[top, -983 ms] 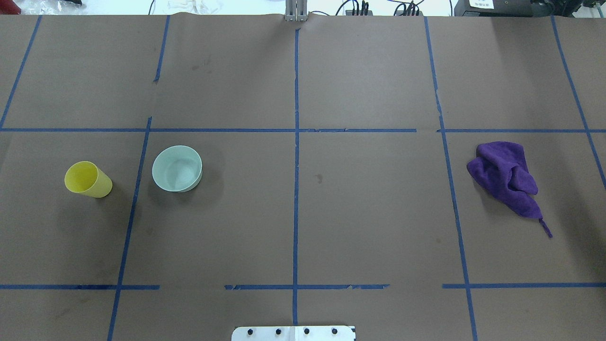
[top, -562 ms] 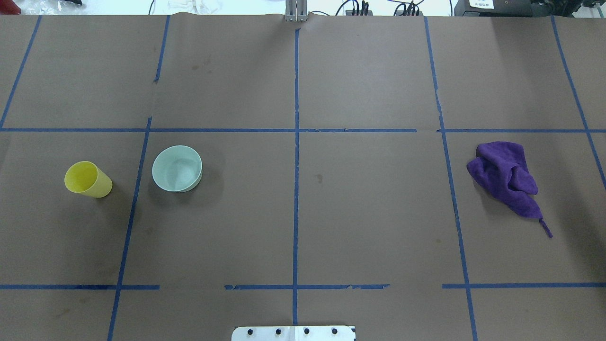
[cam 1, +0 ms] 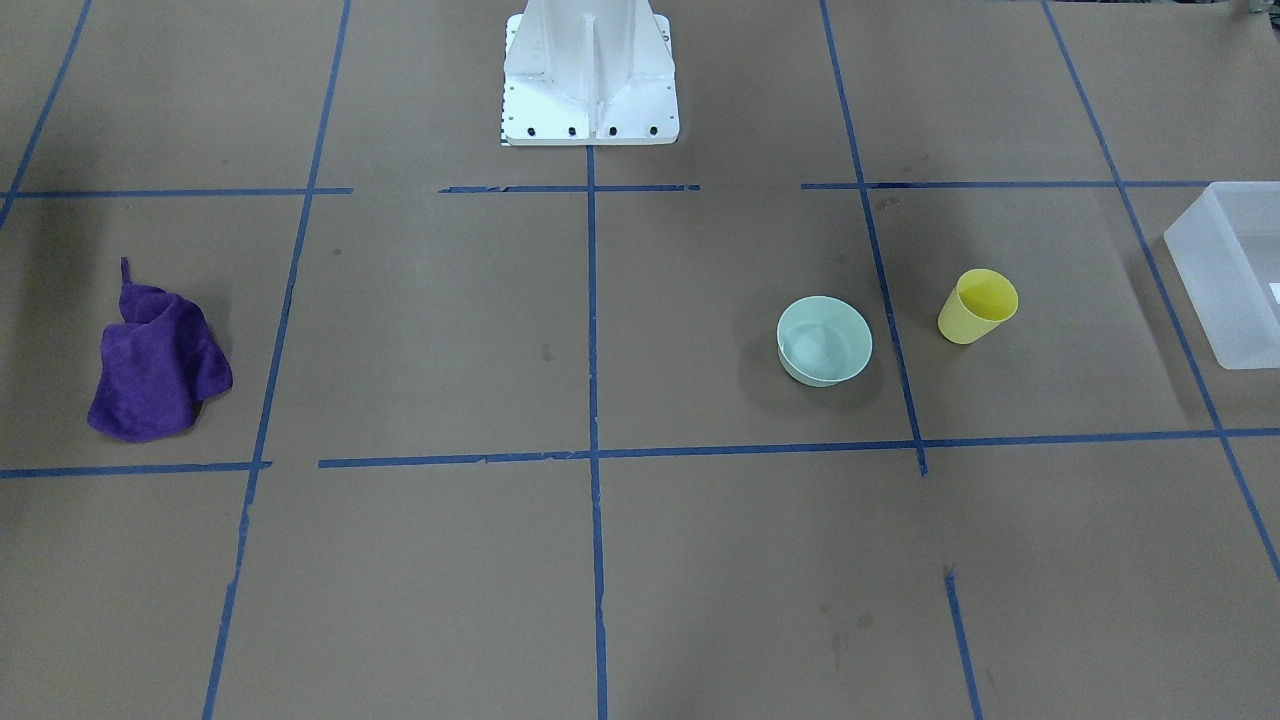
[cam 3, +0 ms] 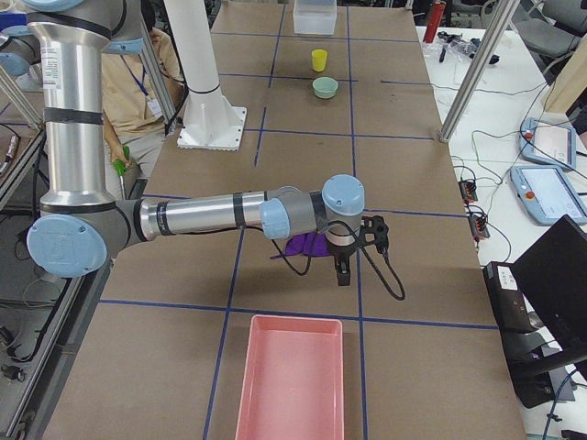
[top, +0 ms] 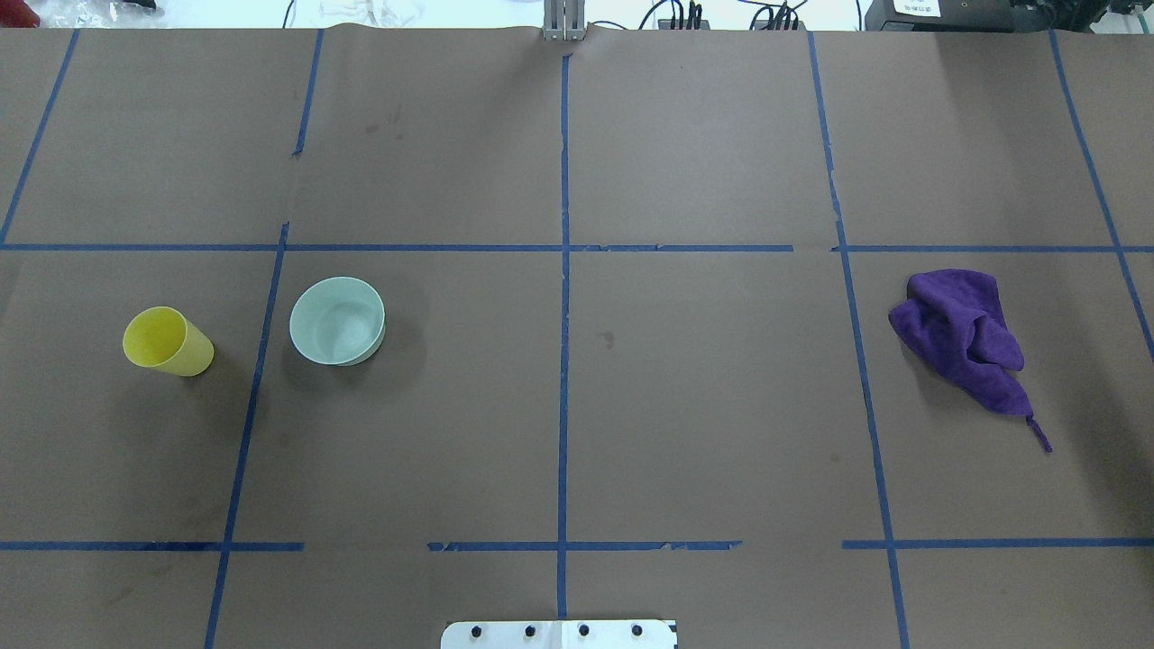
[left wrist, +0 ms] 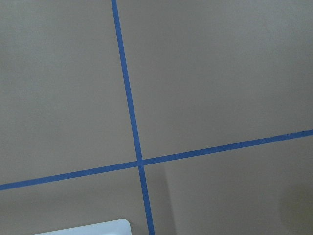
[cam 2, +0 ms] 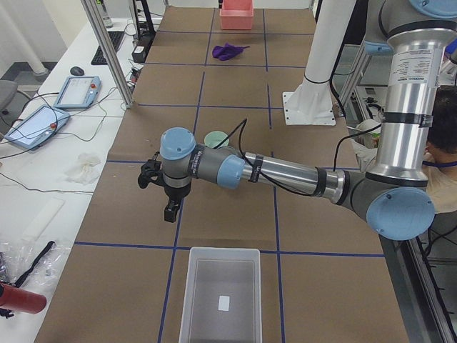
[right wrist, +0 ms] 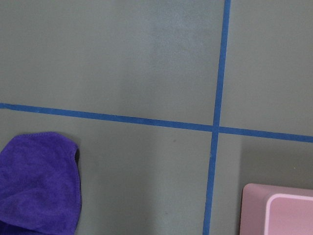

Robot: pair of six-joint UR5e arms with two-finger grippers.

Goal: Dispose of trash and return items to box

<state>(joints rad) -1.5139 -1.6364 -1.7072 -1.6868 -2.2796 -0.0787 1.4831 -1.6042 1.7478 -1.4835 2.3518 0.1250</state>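
On the robot's left half of the table (top: 703,406), your yellow cup (top: 168,342) and mint bowl (top: 337,321) stand upright, near the box (cam 1: 1228,280), so a careless reach could topple one; whether the left gripper (cam 2: 171,214) or right gripper (cam 3: 341,275) is parted, you cannot tell.

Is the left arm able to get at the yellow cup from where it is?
Probably yes: the cup stands upright in the open, apart from the bowl, and the left gripper hangs over the table at that end.
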